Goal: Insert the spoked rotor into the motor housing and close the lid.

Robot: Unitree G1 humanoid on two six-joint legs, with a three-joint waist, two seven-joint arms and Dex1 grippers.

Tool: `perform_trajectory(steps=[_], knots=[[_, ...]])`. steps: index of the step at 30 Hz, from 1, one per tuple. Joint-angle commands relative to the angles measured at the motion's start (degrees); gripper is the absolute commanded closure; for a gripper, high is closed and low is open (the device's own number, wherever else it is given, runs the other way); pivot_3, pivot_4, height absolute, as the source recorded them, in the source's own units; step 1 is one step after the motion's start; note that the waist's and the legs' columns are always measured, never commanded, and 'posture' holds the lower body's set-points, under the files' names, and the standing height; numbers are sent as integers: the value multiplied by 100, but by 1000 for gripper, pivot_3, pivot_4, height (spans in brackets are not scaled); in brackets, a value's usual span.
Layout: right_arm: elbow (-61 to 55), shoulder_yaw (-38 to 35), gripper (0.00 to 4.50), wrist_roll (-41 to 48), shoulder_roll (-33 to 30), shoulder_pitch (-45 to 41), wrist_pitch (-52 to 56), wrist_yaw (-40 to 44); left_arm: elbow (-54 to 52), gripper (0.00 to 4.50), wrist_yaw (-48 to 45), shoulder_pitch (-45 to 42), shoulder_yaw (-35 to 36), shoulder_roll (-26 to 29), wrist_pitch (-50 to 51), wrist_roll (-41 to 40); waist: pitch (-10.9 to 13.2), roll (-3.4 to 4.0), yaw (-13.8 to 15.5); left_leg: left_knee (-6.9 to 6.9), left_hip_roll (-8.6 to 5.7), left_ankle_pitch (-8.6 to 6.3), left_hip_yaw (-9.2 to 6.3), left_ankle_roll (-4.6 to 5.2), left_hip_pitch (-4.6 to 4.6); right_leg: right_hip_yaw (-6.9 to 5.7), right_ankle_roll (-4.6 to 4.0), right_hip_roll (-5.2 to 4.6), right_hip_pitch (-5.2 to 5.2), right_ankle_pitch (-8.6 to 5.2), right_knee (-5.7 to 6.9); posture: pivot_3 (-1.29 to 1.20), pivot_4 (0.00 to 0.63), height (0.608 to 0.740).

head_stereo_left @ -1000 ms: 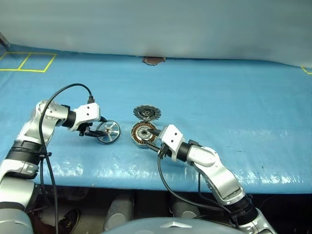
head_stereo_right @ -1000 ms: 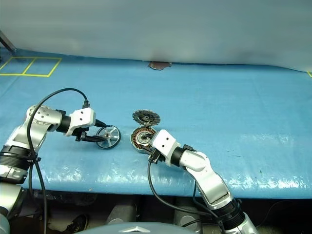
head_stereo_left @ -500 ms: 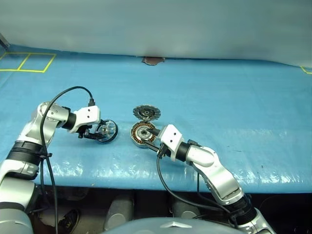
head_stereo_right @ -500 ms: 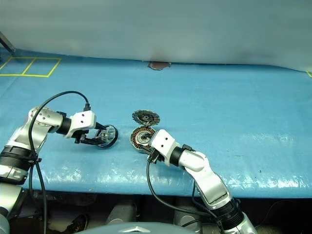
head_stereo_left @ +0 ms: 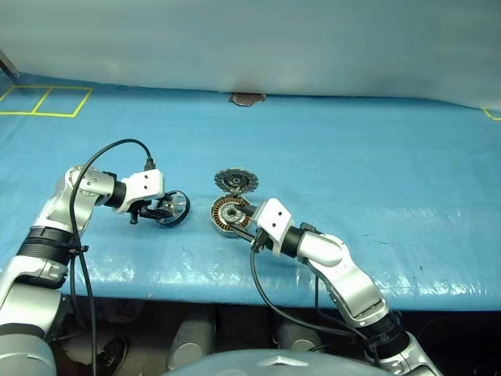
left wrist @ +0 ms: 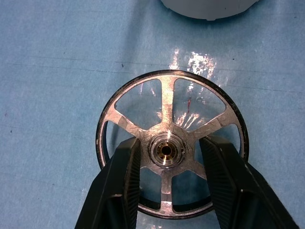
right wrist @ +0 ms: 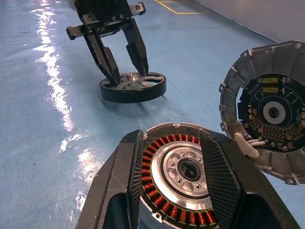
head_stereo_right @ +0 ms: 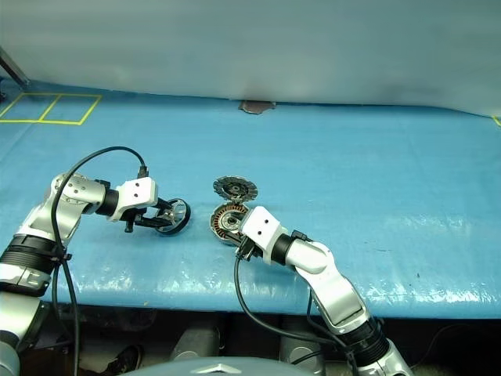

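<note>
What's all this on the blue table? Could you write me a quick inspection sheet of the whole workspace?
Surface: blue table cover, glossy, with glare patches.
Job's things: spoked rotor is tilted; motor housing shows its copper windings; lid stands open, hinged at the housing's edge.
Clutter: small brown scrap at the far edge.
Grippers: left gripper has a finger on each side of the rotor's hub, reaching through the spokes; right gripper holds the housing's rim.
Cables: a black cable loops over the left arm.
Surroundings: yellow tape squares at the far left; pale wall behind.

The spoked rotor (head_stereo_left: 171, 207) lies left of the motor housing (head_stereo_left: 228, 214).
</note>
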Motion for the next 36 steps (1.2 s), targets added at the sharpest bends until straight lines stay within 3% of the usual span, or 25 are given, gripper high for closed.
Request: perform_trajectory(steps=[1, 12, 26, 31, 34, 36], knots=[[-117, -22, 2539, -5, 39, -91, -148, -10, 141, 2454, 5, 10, -22, -1, 68, 81, 0, 0, 0, 0, 0, 0, 0, 0, 0, 0, 1, 0, 0, 0, 1, 0, 150, 740], [-87, 7, 2539, -13, -1, -97, -104, 52, -64, 2454, -552, -198, 409, -7, 868, -733, 1, -2, -13, -2, 0, 0, 0, 0, -14, 0, 3, 2, -14, 2, 1, 0, 150, 740], [-125, -180, 2539, -16, -200, -7, -9, 24, -3, 2454, -760, -984, 82, -206, 460, -464, 4, -6, -19, 1, 0, 0, -1, 0, -18, 0, 6, 4, -13, 3, -4, 0, 150, 740], [-141, -142, 2539, -57, -152, 2, -35, -53, 144, 2454, -1013, -959, 8, -201, 735, -556, 4, -7, -60, -1, 8, 0, -2, 0, -18, 2, 5, 16, -15, 3, -2, 0, 150, 740], [-132, -135, 2539, -78, -145, 11, -49, -65, 191, 1905, -1037, -941, -35, -114, 606, -416, 4, -7, -60, -1, 10, 0, -4, 0, -19, 2, 5, 19, -14, 3, -1, 0, 150, 740], [-122, -125, 2539, -92, -141, 3, -58, -57, 187, 1244, -961, -933, -20, -108, 505, -362, 4, -7, -59, 0, 10, 0, -4, 0, -18, 3, 5, 19, -14, 3, -1, 0, 150, 740]])
